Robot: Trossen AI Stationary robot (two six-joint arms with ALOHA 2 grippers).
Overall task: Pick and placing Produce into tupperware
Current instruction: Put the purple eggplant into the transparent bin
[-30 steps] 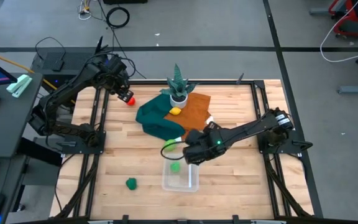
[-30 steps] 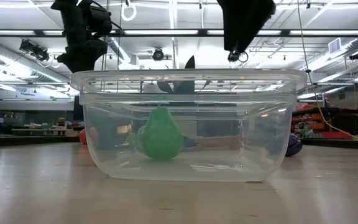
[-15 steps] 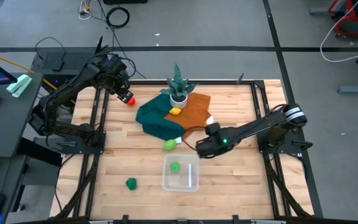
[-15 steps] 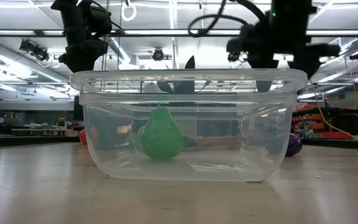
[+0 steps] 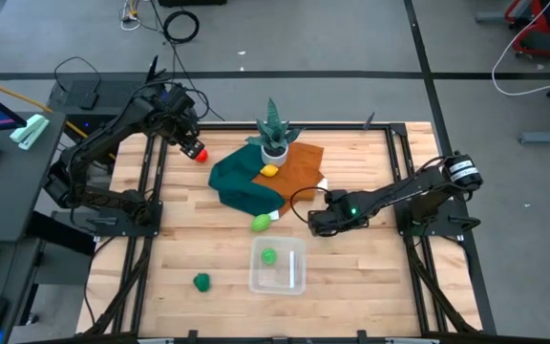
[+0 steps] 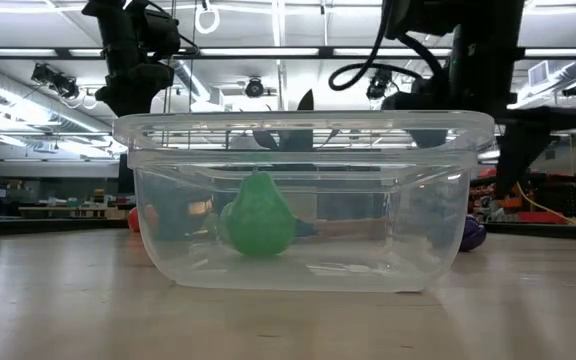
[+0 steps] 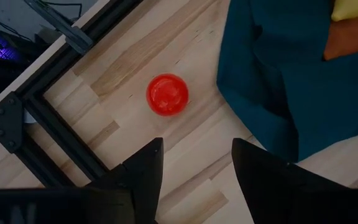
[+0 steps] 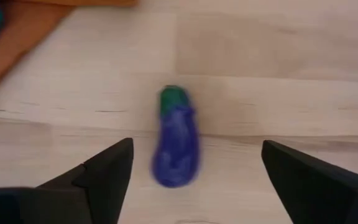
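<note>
The clear tub stands near the table's near edge with a green pear-shaped piece resting inside on its floor. My right gripper is open and hovers over the purple eggplant, which lies on the wood to the right of the tub. At the far left, my left gripper is open above the red fruit on the table. A light green piece lies beside the teal cloth, a dark green one left of the tub, and the yellow one on the orange cloth.
A teal cloth and an orange cloth lie at the table's middle far side, with a spiky potted plant behind them. Black frame rails run along the table's left and right sides. Bare wood lies right of the tub.
My right arm has swung from above the tub toward the table's right and a little toward the far edge, coming lower, and now stands over the purple eggplant. The light green piece it had covered shows in full. The left arm kept still.
</note>
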